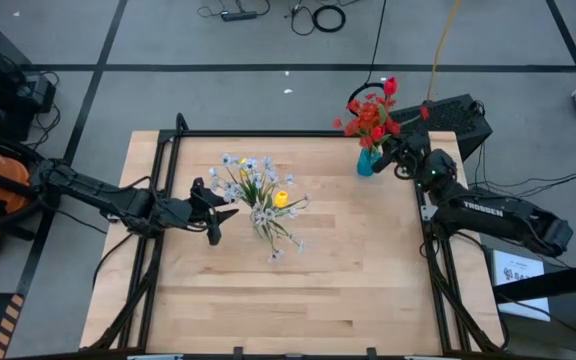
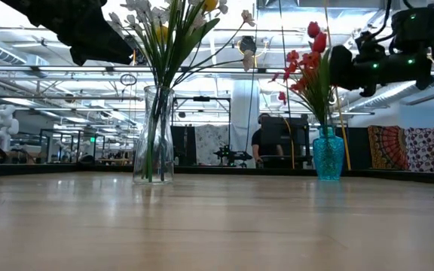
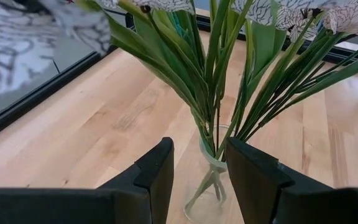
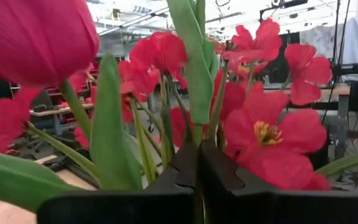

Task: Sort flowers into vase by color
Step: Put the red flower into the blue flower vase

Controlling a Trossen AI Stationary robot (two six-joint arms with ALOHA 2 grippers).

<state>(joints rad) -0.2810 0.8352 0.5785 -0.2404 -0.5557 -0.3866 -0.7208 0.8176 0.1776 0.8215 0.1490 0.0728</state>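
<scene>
The small teal vase [image 1: 366, 163] [image 2: 328, 154] stands near the table's far right edge and holds the red flowers [image 1: 372, 115] [image 4: 260, 124]. A clear glass vase [image 2: 154, 135] [image 3: 207, 180] at mid-table holds white flowers [image 1: 251, 178] and a yellow tulip bud [image 1: 281, 199]. My right gripper [image 1: 396, 152] [image 4: 197, 163] is shut, its tips in among the red stems and leaves. My left gripper [image 1: 224, 212] [image 3: 199, 171] hangs open just left of the glass vase, short of it; the vase shows through the gap between its fingers. My right gripper's shut fingertips [image 4: 185, 165] come at the red flowers about level from the table's right side, at the green stems [image 4: 194, 118] above the teal vase. The fingers hide that place, so I cannot tell whether they touch a stem.
A black frame [image 1: 163, 170] runs along the table's left, far and right edges. The near half of the wooden table top [image 1: 288, 300] carries nothing. Beyond the table the room shows, with a person [image 2: 266, 147] behind screens.
</scene>
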